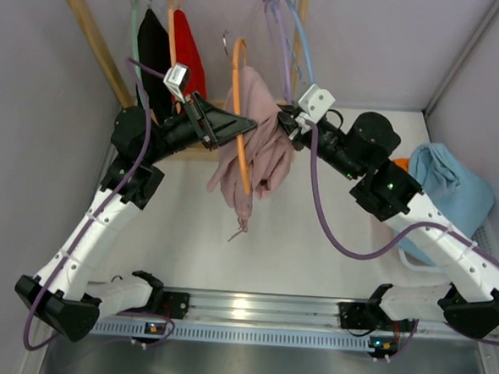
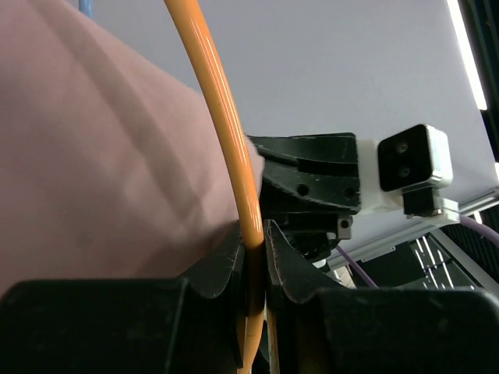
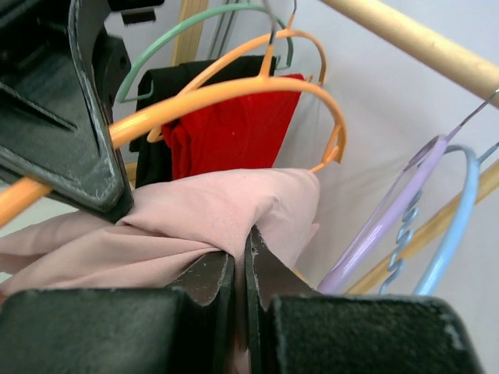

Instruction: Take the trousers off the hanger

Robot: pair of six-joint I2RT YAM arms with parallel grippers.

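Because the trousers point(image 1: 267, 152) could only slide off a hanger point(image 1: 236, 80) that was held firm, we split the work between our two arms near the far edge of the counter point(image 1: 186, 251). Our left gripper point(image 1: 239, 127) was clamped on the orange bar, its fingers meeting around the plastic in the left wrist view. This steadied the hanger in the air in front of the wooden rack point(image 1: 88, 31). The metal hook appeared to sit below the rail rather than over it, though we could not be sure from above.

Our right gripper point(image 1: 286, 121) reached in from the opposite side and was pinched tight on a fold of the pink cloth just beside the bar, with no gap between the jaws in the right wrist view. The two grippers sat close together, almost facing, which we judged sensible: one to anchor, the other to pull.

The trousers were draped over the hanger, their limp legs hanging toward the middle of the counter, so the task was not yet done. We judged the next move to be a pull by the right arm toward the right edge, away from the red garment point(image 1: 188, 52) and black garment point(image 1: 153, 54) on the rack. The cloth might bunch on the bar's upturned end.
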